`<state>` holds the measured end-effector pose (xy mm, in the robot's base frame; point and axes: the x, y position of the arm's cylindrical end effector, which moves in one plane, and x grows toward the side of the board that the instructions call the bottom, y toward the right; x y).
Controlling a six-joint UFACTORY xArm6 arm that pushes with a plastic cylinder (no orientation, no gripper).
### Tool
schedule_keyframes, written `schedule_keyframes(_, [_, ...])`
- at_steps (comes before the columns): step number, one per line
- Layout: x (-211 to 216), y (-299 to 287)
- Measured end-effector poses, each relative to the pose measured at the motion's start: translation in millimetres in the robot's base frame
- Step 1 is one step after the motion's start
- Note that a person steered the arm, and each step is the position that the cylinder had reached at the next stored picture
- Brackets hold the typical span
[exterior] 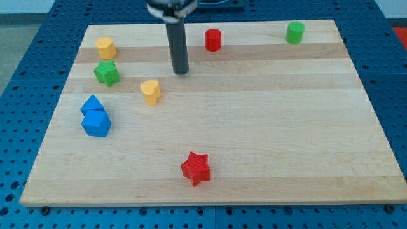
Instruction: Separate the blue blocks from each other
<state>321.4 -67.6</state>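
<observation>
Two blue blocks touch each other at the view's left: a smaller blue block (93, 105) just above a blue cube-like block (96, 123). My tip (182, 71) is at the end of the dark rod, well to the upper right of them. It is right of and a little above the yellow heart block (151, 91) and touches no block.
A green star block (107, 72) and a yellow hexagonal block (105, 48) lie above the blue pair. A red cylinder (213, 40) and a green cylinder (295, 32) are near the view's top. A red star block (196, 168) is near the bottom. The wooden board (267, 127) carries them all.
</observation>
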Motion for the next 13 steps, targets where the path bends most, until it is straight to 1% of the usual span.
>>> schedule_keyframes(1, [-7, -26])
schedule_keyframes(2, [9, -38])
schedule_keyframes(4, [27, -40])
schedule_keyframes(5, [53, -49])
schedule_keyframes(8, [167, -70])
schedule_keyframes(9, [186, -72])
schedule_keyframes(10, [160, -71])
schedule_keyframes(11, [156, -44])
schedule_keyframes(12, [156, -44])
schedule_keyframes(13, [175, -42])
